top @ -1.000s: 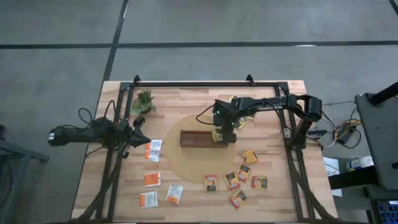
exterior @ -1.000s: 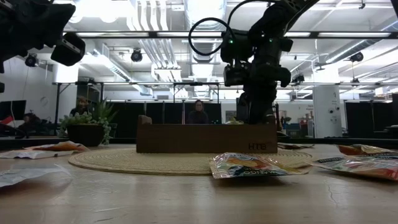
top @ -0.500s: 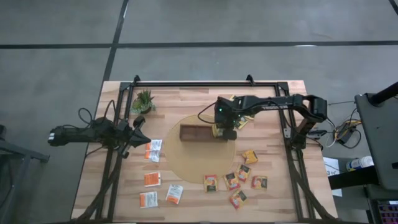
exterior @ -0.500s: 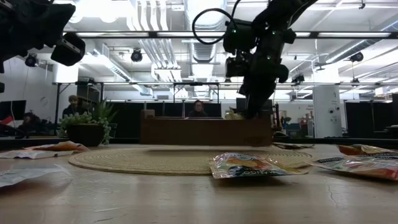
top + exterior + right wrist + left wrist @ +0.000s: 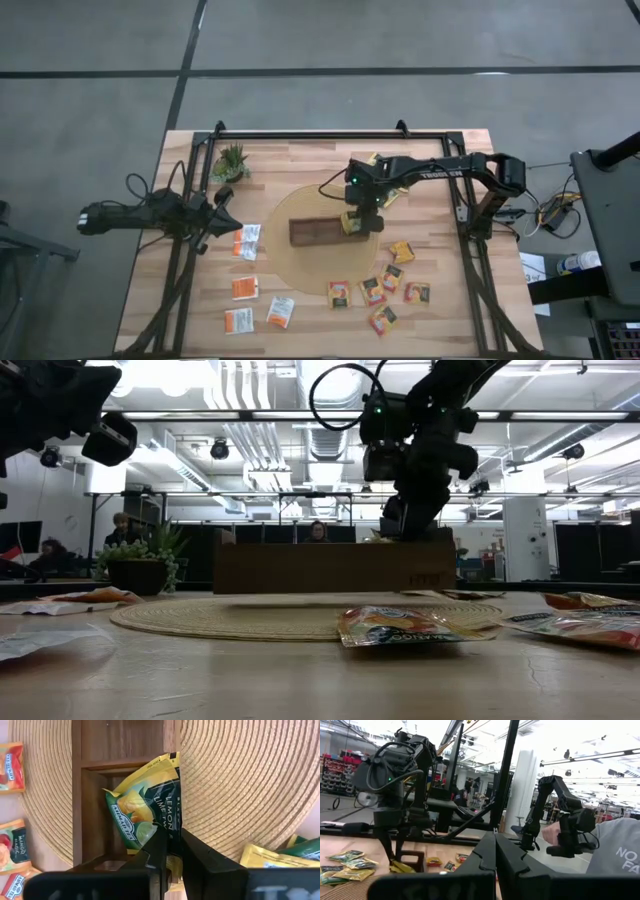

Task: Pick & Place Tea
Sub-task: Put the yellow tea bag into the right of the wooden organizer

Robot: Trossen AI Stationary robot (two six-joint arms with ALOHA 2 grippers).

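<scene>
- Right gripper (image 5: 361, 222) over the tray's (image 5: 312, 231) 3 o'clock end, on the round mat (image 5: 290, 262); fingers (image 5: 159, 851) narrow, pinched on a yellow-green sachet (image 5: 145, 810) in the end compartment.
- Tray tilted, lifted clear of the mat in the low view.
- Orange-brown sachets (image 5: 380, 290) loose at 5 o'clock of the tray; white-and-orange sachets (image 5: 245, 290) at 7 o'clock.
- Left gripper (image 5: 222, 207) parked at 9 o'clock, fully closed, holding nothing.
- Plant (image 5: 231, 161) at 10 o'clock.

dark arms (image 5: 430, 172) — black looped cable (image 5: 335, 395), green led
</scene>
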